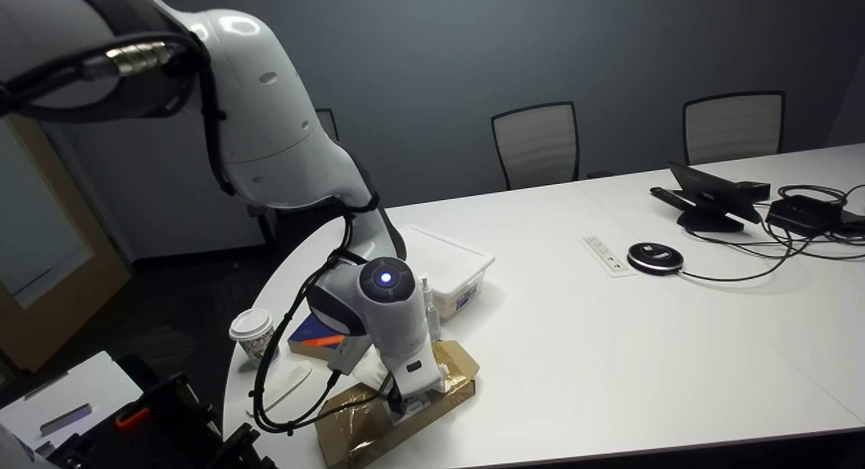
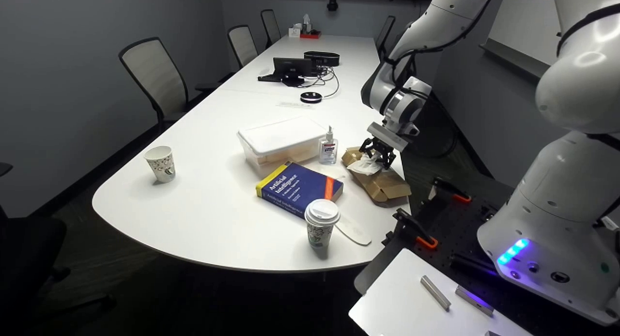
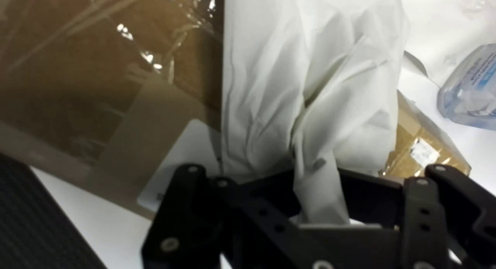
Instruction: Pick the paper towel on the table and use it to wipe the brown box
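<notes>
The paper towel (image 3: 267, 87) is crumpled and off-white. It bunches up between the black fingers of my gripper (image 3: 310, 180), which is shut on it. In an exterior view the towel (image 2: 364, 166) hangs at the gripper (image 2: 380, 157) over the middle of the brown box (image 2: 385, 185). The brown box (image 1: 355, 422) lies at the edge of the white table (image 1: 574, 388), with glossy tape and pale labels on top. In the wrist view the box (image 3: 97, 48) shows on both sides of the towel. Towel and box appear to touch; the exact contact is hidden.
A blue book (image 2: 298, 188) lies near the box, with a lidded cup (image 2: 320, 227) beside it. A sanitizer bottle (image 2: 328, 149) and a lidded white container (image 2: 283, 140) stand close by. Another cup (image 2: 161, 164) stands farther off. A flat white piece (image 2: 353, 229) lies near the lidded cup.
</notes>
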Motion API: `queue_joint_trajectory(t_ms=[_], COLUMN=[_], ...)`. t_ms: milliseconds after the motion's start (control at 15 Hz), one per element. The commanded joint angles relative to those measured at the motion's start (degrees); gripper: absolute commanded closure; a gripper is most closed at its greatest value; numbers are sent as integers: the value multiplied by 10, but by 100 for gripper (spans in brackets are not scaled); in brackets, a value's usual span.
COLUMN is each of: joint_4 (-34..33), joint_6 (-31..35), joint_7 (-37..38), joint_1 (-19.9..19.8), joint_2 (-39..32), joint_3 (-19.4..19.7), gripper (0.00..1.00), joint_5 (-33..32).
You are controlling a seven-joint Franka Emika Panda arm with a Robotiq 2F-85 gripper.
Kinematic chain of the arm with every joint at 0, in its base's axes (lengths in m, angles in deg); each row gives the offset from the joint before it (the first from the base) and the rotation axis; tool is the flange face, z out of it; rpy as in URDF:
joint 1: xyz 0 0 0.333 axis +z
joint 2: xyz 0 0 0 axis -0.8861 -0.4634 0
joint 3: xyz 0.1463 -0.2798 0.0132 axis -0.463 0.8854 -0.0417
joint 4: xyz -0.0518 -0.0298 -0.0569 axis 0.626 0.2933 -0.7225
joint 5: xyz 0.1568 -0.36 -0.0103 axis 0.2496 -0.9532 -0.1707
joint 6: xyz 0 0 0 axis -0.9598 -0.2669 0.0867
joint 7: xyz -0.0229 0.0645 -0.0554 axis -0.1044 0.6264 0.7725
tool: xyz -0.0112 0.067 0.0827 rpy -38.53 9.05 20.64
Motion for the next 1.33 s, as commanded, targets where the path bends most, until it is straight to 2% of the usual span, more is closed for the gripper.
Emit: queue_joint_trajectory(t_ms=[0, 200, 467, 533, 600, 867, 1067, 1267], joint_4=[47, 61, 90, 96, 95, 87, 80, 76], joint_6=[-39, -50, -97, -115, -146, -239, -281, -309], joint_7=[41, 36, 74, 94, 96, 136, 160, 183], joint_1=[28, 24, 52, 64, 98, 161, 189, 200], joint_2=[41, 60, 91, 97, 103, 103, 96, 88], joint_3=[28, 25, 56, 72, 106, 181, 216, 240], gripper=[100, 100, 100, 100, 100, 100, 100, 100], joint_5=[-10, -5, -35, -53, -46, -83, -104, -120])
